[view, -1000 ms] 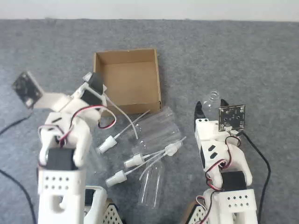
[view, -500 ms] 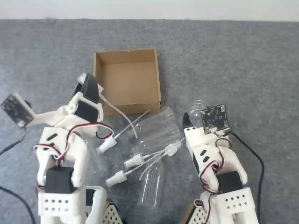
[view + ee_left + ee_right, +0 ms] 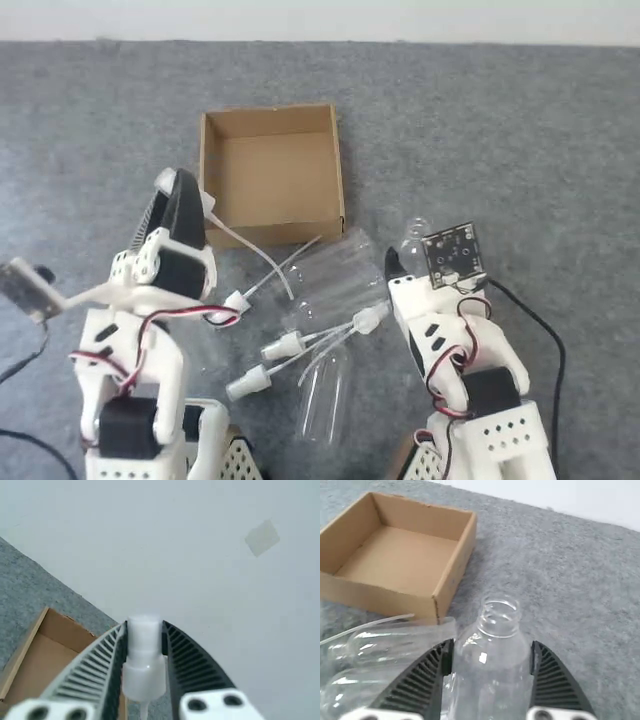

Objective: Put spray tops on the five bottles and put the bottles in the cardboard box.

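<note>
The left hand, clamped on a spray top, has shifted sideways beside the cardboard box. The right hand, clamped on a clear bottle, has moved nearer the lying bottles.

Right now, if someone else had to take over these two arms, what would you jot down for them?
Left gripper: shut on a spray top, beside the cardboard box.
Right gripper: shut on an uncapped bottle.
Loose spray tops and other bottles lie on the carpet between the arms.
Done: no bottle seen capped; box empty.
Left: cap all five, box them.
</note>
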Tool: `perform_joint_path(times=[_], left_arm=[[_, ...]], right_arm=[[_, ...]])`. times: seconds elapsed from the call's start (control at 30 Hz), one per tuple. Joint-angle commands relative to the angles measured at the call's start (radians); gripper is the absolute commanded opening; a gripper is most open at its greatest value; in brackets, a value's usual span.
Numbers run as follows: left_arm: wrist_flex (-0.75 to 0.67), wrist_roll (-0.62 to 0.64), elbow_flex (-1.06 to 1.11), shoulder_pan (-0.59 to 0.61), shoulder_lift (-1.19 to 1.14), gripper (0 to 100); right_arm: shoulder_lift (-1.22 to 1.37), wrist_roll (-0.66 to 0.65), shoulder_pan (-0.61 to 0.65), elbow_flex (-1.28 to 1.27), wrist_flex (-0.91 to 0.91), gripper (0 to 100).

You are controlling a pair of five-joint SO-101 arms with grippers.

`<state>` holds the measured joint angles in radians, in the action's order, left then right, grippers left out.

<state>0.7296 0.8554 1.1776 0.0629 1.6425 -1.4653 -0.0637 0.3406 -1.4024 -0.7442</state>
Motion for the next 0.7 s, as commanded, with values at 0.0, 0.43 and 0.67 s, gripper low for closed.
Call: perform_joint_path(times=[0.0,0.43,0.67], left_arm=[[-0.034,-0.011,-0.002,0.003,0.051,1],[-0.035,-0.012,0.028,0.005,0.173,1],[-0.15,-0.006,0.067,0.005,0.175,1]], right_arm=[[-0.025,-0.017,0.053,0.094,-0.044,13.2],[-0.025,-0.123,0.133,0.097,-0.09,13.2],[-0.028,-0.123,0.142,0.098,-0.091,13.2]])
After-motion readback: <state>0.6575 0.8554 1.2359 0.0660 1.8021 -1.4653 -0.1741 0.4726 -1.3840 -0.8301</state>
